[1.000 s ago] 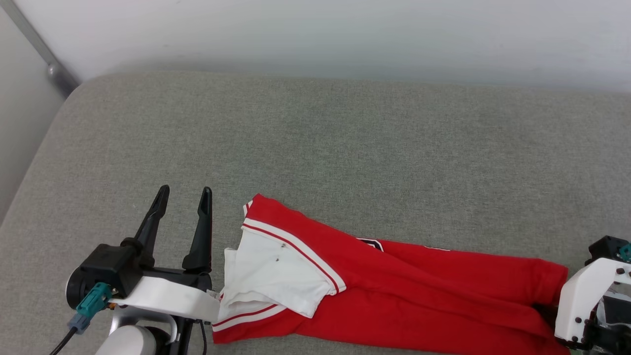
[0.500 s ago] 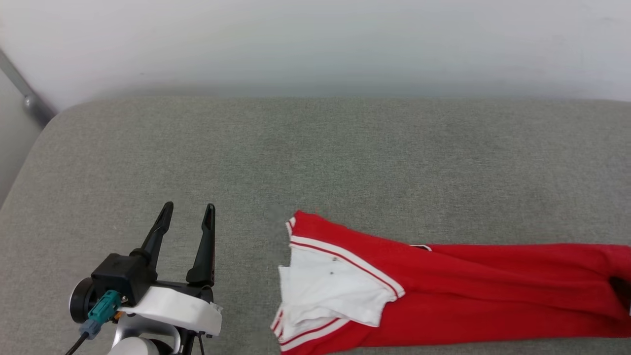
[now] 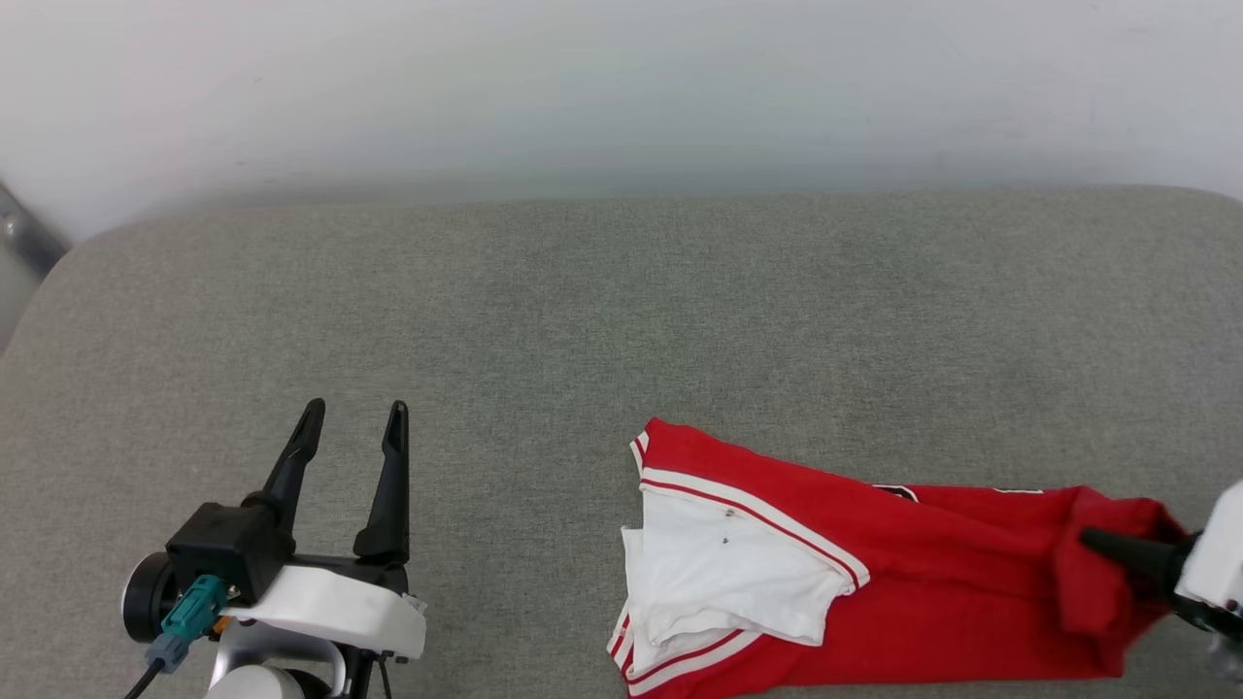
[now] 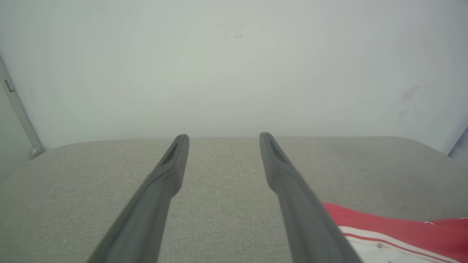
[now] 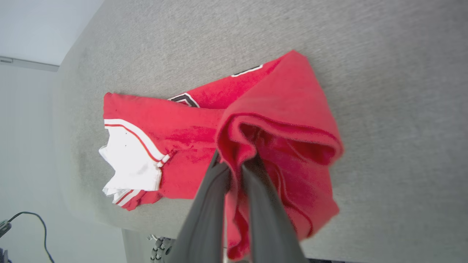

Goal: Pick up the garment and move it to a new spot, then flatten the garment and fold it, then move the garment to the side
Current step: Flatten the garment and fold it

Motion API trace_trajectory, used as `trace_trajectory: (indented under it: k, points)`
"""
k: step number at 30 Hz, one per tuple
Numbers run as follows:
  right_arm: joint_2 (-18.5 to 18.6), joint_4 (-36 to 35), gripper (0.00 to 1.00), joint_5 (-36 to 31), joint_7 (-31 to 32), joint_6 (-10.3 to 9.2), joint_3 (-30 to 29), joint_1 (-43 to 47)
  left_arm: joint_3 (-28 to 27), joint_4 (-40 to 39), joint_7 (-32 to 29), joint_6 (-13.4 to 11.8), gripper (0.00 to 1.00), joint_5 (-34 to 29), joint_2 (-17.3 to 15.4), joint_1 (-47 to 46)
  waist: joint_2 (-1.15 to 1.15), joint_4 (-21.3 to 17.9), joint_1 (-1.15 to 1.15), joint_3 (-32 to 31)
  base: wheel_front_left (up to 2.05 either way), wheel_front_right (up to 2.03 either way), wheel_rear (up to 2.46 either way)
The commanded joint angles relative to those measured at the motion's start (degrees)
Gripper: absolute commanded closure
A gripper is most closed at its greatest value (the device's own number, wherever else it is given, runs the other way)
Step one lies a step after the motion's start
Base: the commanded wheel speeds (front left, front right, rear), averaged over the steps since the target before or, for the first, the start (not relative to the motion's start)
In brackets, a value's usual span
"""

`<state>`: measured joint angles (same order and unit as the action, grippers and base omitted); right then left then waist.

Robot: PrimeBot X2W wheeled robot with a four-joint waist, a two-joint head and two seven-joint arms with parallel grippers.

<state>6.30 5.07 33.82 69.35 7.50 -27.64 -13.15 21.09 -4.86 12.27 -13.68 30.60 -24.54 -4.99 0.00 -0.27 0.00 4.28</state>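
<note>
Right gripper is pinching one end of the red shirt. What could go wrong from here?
1. The right gripper is shut on a bunched, doubled-over end of the garment; layers may slip out or drag unevenly.
2. The white sleeve end lies unheld, with the open left gripper apart from it, so pulling could crumple the fold.
3. The garment lies close to the near edge of the gray cushion and might slide off.

I log: one grey fabric cushion, rounded far corners, woven texture. One plain white wall directly behind it, faint scuffs. One metal rail at far left. Even, soft lighting.
</note>
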Motion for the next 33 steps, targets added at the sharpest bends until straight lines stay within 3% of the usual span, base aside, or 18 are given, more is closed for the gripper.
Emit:
trace_trajectory:
  k: [1, 4, 8, 16, 23, 24, 25, 26, 29, 33]
  points:
    - [0.2, -0.3, 1.00, 0.5, 0.2, -0.03, -0.1, -0.7, -0.2, -0.1, -0.1, -0.2, 0.00, 0.2, -0.1, 0.1, 0.00, 0.0, 0.00, 0.0, 0.00, 0.00, 0.00]
    - [-2.7, 0.3, 1.00, 6.0, 2.1, -0.03, 2.1, -1.2, -0.2, -0.3, -0.3, -0.2, 0.00, 0.2, -0.5, -0.2, 0.00, 0.2, 0.00, 0.1, 0.00, 0.00, 0.00]
    - [-3.6, 3.2, 1.00, 14.6, 1.7, -0.03, 7.7, -1.4, 0.3, -0.4, -0.9, -0.1, 0.00, 0.1, -0.5, -0.9, 0.00, 1.1, 0.00, 0.3, 0.00, 0.00, 0.00]
    - [-3.5, 11.8, 1.00, 27.5, -9.0, -0.03, 26.4, -4.1, 1.5, -0.1, -1.7, 0.7, 0.00, -0.1, -0.4, -2.8, 0.00, 3.1, 0.00, 1.3, 0.00, 0.00, 0.00]
    - [-3.5, 17.5, 1.00, 30.3, -17.4, -0.03, 39.7, -7.4, 2.3, 0.9, -1.5, 1.4, 0.00, -0.2, 0.4, -4.3, 0.00, 4.6, 0.00, 2.3, 0.00, 0.00, 0.00]
    - [-3.5, 18.1, 0.72, 30.0, -18.6, -0.03, 40.9, -7.9, 2.4, 1.1, -1.4, 1.4, 0.00, -0.2, 0.5, -4.4, 0.00, 4.7, 0.00, 2.3, 0.00, 0.00, 0.00]
    - [-3.5, 18.7, 0.06, 29.5, -19.6, -0.03, 41.9, -8.3, 2.3, 1.3, -1.4, 1.4, 0.00, 0.0, 0.5, -4.5, 0.00, 4.8, 0.00, 2.4, 0.00, 0.00, 0.00]
    - [-3.5, 19.0, 0.00, 28.9, -20.4, -0.03, 42.9, -8.6, 2.3, 1.5, -1.2, 1.5, 0.00, 0.2, 0.7, -4.6, 0.00, 4.9, 0.00, 2.4, 0.00, 0.00, 0.00]
    - [-3.3, 19.0, 0.00, 27.6, -22.3, -0.03, 44.6, -9.5, 2.3, 2.1, -0.9, 1.4, 0.00, 0.0, 0.7, -4.6, 0.00, 4.9, 0.00, 2.3, 0.00, 0.00, 0.00]
    - [0.0, 15.4, 0.00, 25.5, -24.4, -0.03, 47.4, -9.9, 2.1, 2.7, -0.5, 1.3, 0.00, 0.4, 0.6, -3.9, 0.00, 4.5, 0.00, 1.7, 0.00, 0.00, 0.00]
